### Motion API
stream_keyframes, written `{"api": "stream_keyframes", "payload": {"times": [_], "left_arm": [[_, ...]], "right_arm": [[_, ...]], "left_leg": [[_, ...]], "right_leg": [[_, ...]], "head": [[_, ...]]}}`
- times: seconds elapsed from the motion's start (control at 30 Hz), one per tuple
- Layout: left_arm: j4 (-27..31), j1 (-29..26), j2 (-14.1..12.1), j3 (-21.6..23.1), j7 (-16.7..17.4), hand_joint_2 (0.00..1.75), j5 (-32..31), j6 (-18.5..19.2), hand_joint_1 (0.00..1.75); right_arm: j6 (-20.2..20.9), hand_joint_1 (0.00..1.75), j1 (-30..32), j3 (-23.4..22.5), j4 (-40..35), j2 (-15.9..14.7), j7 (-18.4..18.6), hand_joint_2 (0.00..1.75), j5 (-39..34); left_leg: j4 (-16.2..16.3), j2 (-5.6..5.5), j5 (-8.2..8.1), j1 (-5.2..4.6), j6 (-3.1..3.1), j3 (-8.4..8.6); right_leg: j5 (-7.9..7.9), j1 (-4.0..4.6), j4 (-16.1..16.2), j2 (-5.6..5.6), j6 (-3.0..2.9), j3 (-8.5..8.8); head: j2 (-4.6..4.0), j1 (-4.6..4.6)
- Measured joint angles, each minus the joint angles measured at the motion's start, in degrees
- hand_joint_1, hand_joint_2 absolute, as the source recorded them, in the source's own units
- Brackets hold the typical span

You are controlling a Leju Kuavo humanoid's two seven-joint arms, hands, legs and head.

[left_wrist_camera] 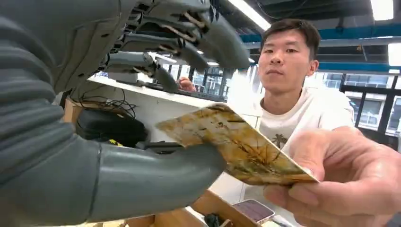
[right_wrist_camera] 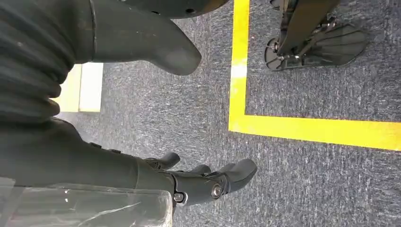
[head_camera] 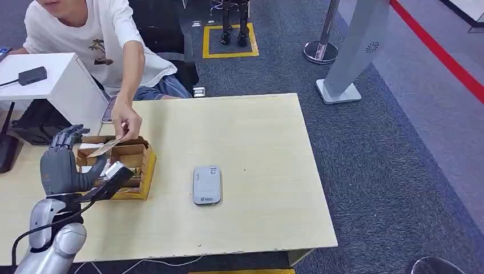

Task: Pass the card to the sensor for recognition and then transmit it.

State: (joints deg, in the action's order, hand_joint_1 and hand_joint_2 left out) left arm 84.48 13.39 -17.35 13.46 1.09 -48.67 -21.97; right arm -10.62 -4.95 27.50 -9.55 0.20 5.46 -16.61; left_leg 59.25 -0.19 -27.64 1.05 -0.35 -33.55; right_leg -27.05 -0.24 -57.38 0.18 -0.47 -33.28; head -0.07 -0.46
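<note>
**Receiving the card, scan still ahead**

Waiting half open, the left robot hand hovers over the wooden box while a person's hand offers the card. The sensor lies untouched on the bench. The left wrist view shows the card between thumb and fingers, ungripped; the right robot hand hangs empty, fingers apart.

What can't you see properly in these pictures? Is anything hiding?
- The wooden box: what it holds is hidden by the left hand and the person's hand in the head view.
- The card: one corner is covered by the person's fingers in the left wrist view.
- The sensor: its markings are too small to read in the head view.
- The right hand: cut off by the right wrist view's edge.
</note>
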Motion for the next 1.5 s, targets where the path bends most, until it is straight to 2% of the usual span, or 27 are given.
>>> {"api": "stream_keyframes", "payload": {"times": [1.23, 1.4, 1.5], "left_arm": [[0.0, -0.2, -0.5, -0.5, 0.0, 1.75, 1.1, 0.2, 1.75], [-0.6, 0.8, -0.5, -0.5, 0.1, 1.75, -1.1, 1.6, 1.75], [-2.4, 2.9, -0.4, -0.3, 1.1, 1.75, -4.6, 2.3, 1.75]], "right_arm": [[0.0, 0.00, 0.0, 0.2, 0.1, 0.0, 0.1, 1.75, 0.4], [0.2, 0.00, -0.2, 0.9, 0.1, 0.0, 1.2, 1.75, 1.9], [0.3, 0.00, -0.6, 1.4, 0.0, 0.0, 1.5, 1.75, 2.4]], "left_leg": [[0.0, -0.01, 0.00, 0.00, 0.00, 0.00], [0.0, 0.00, 0.00, 0.00, 0.00, 0.00], [0.0, 0.00, 0.00, 0.00, 0.00, 0.02]], "right_leg": [[0.00, 0.00, 0.0, 0.00, 0.00, 0.00], [0.00, 0.00, 0.0, -0.01, 0.00, 0.00], [0.01, 0.00, 0.0, 0.00, 0.00, 0.00]], "head": [[0.00, -0.02], [0.00, -0.02], [0.00, -0.02]]}}
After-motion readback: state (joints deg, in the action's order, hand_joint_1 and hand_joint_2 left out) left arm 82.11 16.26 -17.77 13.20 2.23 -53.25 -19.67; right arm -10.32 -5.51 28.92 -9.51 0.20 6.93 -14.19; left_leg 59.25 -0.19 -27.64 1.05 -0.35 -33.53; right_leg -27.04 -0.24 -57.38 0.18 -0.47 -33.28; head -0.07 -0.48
